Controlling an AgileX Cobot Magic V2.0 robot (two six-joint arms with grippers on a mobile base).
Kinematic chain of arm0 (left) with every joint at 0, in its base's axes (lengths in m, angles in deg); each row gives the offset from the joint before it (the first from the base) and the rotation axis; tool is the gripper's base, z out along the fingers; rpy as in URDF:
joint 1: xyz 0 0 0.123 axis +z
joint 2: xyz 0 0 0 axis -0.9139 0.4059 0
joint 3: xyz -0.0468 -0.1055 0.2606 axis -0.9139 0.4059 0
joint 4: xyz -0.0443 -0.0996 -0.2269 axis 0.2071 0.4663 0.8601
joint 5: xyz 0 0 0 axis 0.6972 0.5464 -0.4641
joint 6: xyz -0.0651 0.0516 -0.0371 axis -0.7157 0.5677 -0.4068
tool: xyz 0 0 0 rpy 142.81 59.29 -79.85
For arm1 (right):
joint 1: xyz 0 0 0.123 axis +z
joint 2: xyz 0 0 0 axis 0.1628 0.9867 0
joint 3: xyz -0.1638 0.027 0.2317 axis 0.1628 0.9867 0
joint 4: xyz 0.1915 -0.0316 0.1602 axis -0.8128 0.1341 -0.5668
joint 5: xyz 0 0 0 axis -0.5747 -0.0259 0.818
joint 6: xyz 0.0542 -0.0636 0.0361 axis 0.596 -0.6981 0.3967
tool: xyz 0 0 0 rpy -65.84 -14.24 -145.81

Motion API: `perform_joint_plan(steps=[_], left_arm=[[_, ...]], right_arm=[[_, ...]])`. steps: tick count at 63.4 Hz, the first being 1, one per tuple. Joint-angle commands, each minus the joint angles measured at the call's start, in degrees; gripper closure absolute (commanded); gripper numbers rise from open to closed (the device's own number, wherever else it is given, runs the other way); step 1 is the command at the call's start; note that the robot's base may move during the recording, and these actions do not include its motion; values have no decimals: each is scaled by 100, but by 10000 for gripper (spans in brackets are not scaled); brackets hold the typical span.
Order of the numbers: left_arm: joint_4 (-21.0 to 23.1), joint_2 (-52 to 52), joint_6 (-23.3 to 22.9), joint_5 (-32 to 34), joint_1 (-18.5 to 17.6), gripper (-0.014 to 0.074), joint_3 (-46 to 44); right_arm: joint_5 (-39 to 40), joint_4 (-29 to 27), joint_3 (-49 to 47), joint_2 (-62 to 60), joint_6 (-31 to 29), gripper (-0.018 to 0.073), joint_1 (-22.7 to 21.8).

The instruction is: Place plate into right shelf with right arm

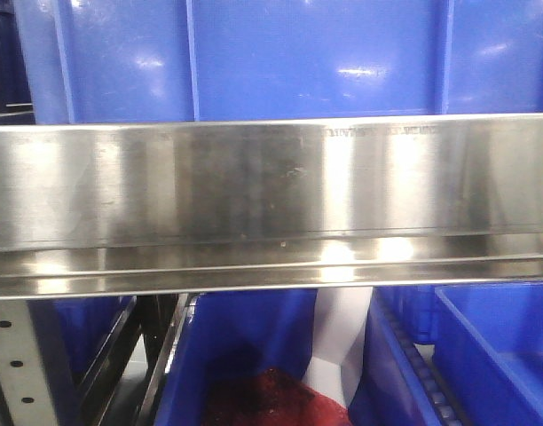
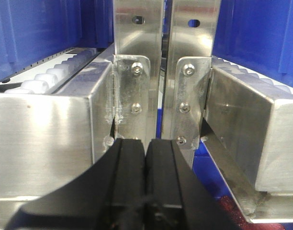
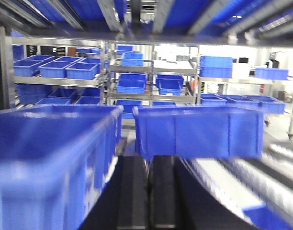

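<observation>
The plate is out of view in all three views. A broad brushed-steel front rail of the right shelf (image 1: 271, 177) fills the front view, with blue bins above and below it. My right gripper (image 3: 148, 157) is shut with nothing between its black fingers. It sits low inside the shelf, between two blue bins, and its view is blurred. My left gripper (image 2: 145, 141) is also shut and empty. It points at two perforated steel uprights (image 2: 137, 72) close in front of it.
A large blue bin (image 3: 46, 158) stands close on the left of my right gripper and another blue bin (image 3: 199, 132) just ahead. White rollers (image 3: 232, 182) run on its right. Steel beams (image 2: 50, 120) flank my left gripper. A red mesh thing (image 1: 271, 399) lies in a lower bin.
</observation>
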Motion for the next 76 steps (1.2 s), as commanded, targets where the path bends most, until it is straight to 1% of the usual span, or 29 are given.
perform_joint_plan(steps=[1, 8, 15, 24, 33, 36, 51, 61, 76], left_arm=[[35, -34, -16, 485, 5, 643, 57], [35, -34, -16, 485, 5, 643, 57], [35, -34, -16, 485, 5, 643, 57], [35, -34, -16, 485, 5, 643, 57], [35, -34, -16, 485, 5, 643, 57], [35, -34, -16, 485, 5, 643, 57], [35, -34, -16, 485, 5, 643, 57], [35, -34, -16, 485, 5, 643, 57], [35, -34, -16, 485, 5, 643, 57]], right_arm=[[652, -104, 393, -372, 33, 503, -79], [680, -114, 1147, -879, 33, 503, -79], [761, -114, 1708, -1296, 33, 503, -79], [901, -114, 2223, -1677, 33, 503, -79], [1059, -114, 2609, -1798, 33, 503, -79], [889, -114, 2608, -1795, 33, 503, -79], [692, -108, 2608, -1795, 33, 503, -79], [267, -107, 2608, -1795, 33, 503, -79], [298, -107, 2608, -1795, 33, 503, -79]])
